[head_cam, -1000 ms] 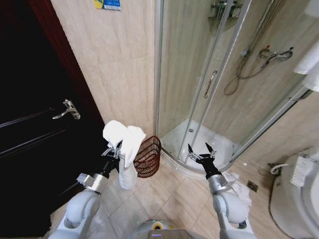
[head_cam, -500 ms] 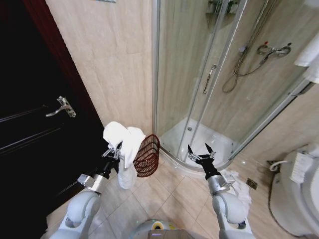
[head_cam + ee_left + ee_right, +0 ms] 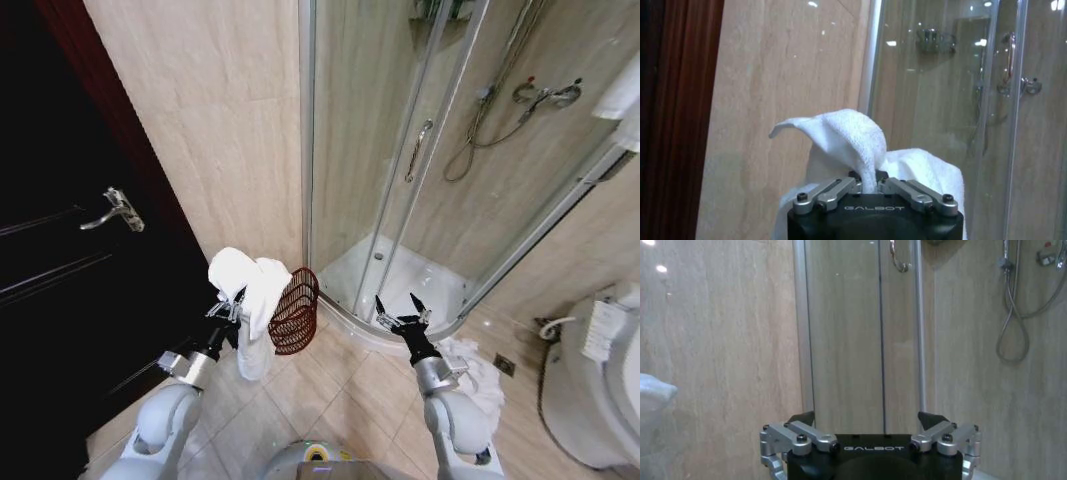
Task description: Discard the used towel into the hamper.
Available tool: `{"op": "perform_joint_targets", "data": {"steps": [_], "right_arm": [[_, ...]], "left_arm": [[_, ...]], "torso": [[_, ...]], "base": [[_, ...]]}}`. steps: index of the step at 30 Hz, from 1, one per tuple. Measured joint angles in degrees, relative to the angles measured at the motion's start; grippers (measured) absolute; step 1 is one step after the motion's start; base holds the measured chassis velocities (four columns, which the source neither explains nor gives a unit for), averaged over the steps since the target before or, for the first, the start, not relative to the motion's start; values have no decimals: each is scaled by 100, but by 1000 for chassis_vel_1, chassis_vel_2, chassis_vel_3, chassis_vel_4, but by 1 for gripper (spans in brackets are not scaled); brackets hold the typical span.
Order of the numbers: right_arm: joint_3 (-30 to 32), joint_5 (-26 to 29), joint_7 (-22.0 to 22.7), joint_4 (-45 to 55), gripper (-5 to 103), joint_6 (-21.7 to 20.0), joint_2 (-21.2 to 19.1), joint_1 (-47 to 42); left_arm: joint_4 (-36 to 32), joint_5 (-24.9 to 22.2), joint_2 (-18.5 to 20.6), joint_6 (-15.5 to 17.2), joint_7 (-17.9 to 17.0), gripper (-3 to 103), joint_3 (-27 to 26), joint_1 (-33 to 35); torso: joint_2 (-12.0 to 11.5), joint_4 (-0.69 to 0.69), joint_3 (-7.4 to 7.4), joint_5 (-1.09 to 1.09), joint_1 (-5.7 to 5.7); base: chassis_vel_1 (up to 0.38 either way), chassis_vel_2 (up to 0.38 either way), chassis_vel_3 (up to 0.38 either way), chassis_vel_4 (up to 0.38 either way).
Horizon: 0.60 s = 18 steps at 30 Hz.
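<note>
The shower (image 3: 420, 180) stands far right, the dark door (image 3: 60, 270) left. The towel (image 3: 245, 290) hangs from the left gripper (image 3: 232, 305), whose jaws are closed on it. The hamper (image 3: 296, 312) is just right of the towel. The right gripper (image 3: 400, 308) is wide open and holds nothing.

The white towel (image 3: 248, 290) is bunched at the top and hangs down in a long fold, pinched in the left pincer (image 3: 232, 303). The reddish-brown wire hamper (image 3: 296, 311) stands on the tiled floor just beside it, appearing tilted, its open mouth facing the towel.
</note>
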Motion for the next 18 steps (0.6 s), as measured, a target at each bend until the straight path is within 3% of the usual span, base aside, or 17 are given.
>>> {"op": "perform_joint_targets", "data": {"steps": [10, 18], "right_arm": [[-32, 4, -5, -113, 100, 74, -57, 33], [63, 132, 20, -119, 100, 156, -137, -73]], "left_arm": [[395, -94, 48, -66, 115, 7, 155, -347], [889, -149, 94, -75, 162, 7, 597, -978]], "torso": [[-260, 2, -135, 1, -123], [-495, -1, -262, 1, -231]], "base": [[0, 0, 0, 0], [0, 0, 0, 0]]}}
